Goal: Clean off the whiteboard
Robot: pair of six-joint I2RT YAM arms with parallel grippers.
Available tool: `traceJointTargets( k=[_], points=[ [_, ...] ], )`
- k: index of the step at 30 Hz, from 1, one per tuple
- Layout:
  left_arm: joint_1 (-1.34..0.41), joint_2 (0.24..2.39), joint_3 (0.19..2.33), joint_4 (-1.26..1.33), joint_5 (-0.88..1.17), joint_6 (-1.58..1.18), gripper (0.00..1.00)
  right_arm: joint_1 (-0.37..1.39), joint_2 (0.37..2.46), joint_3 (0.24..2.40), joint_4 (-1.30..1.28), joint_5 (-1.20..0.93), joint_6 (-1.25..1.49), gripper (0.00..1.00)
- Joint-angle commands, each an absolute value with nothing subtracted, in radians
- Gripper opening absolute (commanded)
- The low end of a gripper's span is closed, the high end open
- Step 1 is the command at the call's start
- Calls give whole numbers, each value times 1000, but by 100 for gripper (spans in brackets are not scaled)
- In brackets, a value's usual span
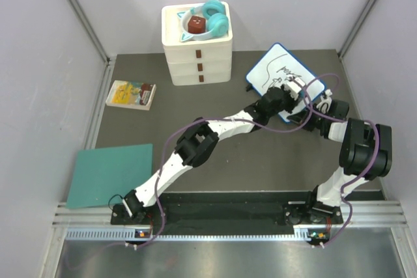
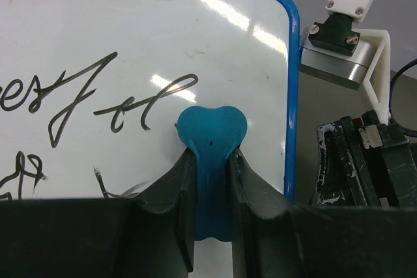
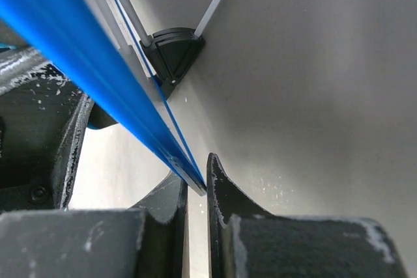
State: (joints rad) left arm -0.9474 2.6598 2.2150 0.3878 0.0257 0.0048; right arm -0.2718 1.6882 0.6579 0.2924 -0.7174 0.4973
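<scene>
The left gripper (image 2: 210, 161) is clamped on a teal eraser (image 2: 211, 131), whose rounded head lies over the whiteboard (image 2: 130, 37) beside black writing. The right gripper (image 3: 197, 183) is pinched on the board's blue rim. The whiteboard sits at the far right of the table (image 1: 260, 154). At the back, a white drawer box (image 1: 197, 63) holds teal headphones (image 1: 218, 21) and a reddish-brown block (image 1: 196, 25) in its top tray.

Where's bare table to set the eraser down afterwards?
Free: between yellow booklet, drawer box and left arm; also between that arm and right arm, nearside of the whiteboard. Crowded: the whiteboard's edge, where left gripper and right gripper meet.
</scene>
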Motion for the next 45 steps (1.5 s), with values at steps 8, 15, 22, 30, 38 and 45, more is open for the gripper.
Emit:
traceJointTargets(
  k=[8, 15, 22, 30, 38, 45],
  points=[
    [-761, 2709, 2224, 348, 77, -239, 0, -259, 1726, 627, 57, -664, 446, 0],
    [-693, 2721, 2275, 272, 26, -261, 0, -259, 1726, 627, 55, -666, 445, 0],
    [-730, 2780, 2381, 202, 109, -296, 0, -259, 1726, 626, 58, -666, 445, 0],
    [-844, 2761, 2330, 199, 137, -319, 0, -259, 1727, 627, 58, -667, 445, 0],
    [-957, 2640, 2111, 166, 92, -215, 0, -259, 1729, 627, 57, -667, 445, 0],
    [-931, 2603, 2068, 81, 8, -241, 0, -259, 1726, 626, 57, -667, 446, 0]
  ],
)
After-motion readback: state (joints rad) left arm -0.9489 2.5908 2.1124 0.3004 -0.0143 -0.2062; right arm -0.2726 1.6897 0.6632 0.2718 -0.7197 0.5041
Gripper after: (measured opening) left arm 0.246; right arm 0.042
